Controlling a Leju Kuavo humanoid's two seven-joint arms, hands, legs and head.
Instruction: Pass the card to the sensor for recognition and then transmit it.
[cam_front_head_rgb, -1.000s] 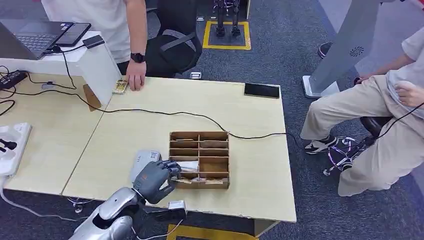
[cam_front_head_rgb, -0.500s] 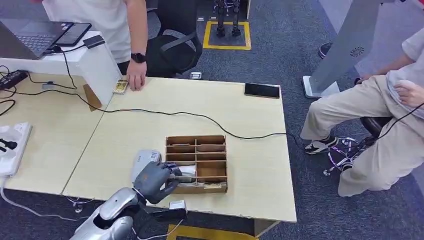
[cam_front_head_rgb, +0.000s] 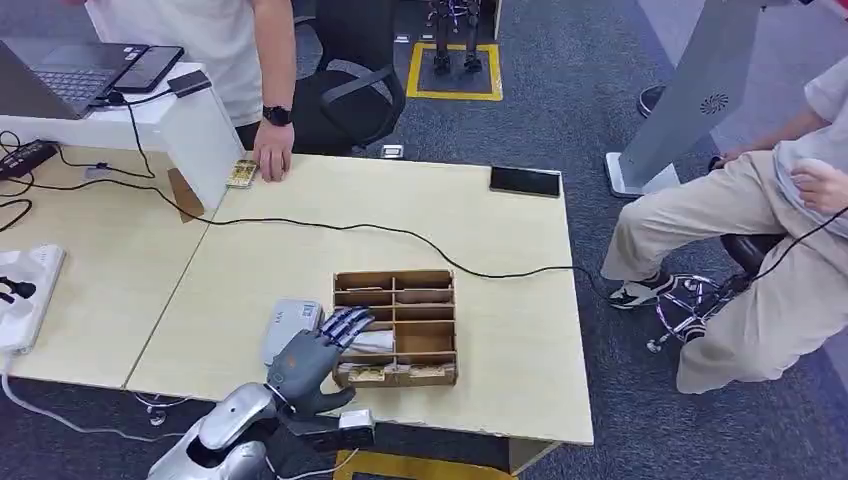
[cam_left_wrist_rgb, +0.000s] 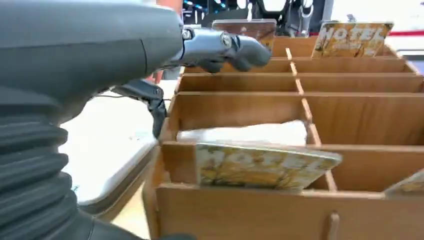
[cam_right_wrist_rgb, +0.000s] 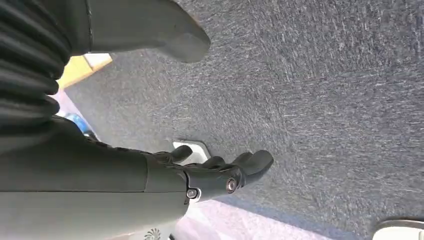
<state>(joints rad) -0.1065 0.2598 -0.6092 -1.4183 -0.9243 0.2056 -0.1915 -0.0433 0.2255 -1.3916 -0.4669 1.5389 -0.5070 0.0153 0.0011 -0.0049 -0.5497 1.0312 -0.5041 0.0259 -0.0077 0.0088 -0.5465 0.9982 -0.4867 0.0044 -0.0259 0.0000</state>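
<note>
Fingers (cam_front_head_rgb: 345, 322) of left hand (cam_front_head_rgb: 310, 355) spreading wide over box (cam_front_head_rgb: 440, 300), holding nothing. Step: picking card (cam_left_wrist_rgb: 260, 165). Next: closing precisely on card edge.

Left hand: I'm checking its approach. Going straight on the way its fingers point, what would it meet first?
Probably the wooden compartment box: the left hand points over its near-left corner toward the white item; depth is unclear.

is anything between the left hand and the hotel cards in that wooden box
Nothing visible does. The left hand is open at the wooden box's near left side, fingers spread over its compartments. The nearest hotel card stands in the front slot, only that slot's low front wall before it. The grey sensor lies beside the box.
</note>
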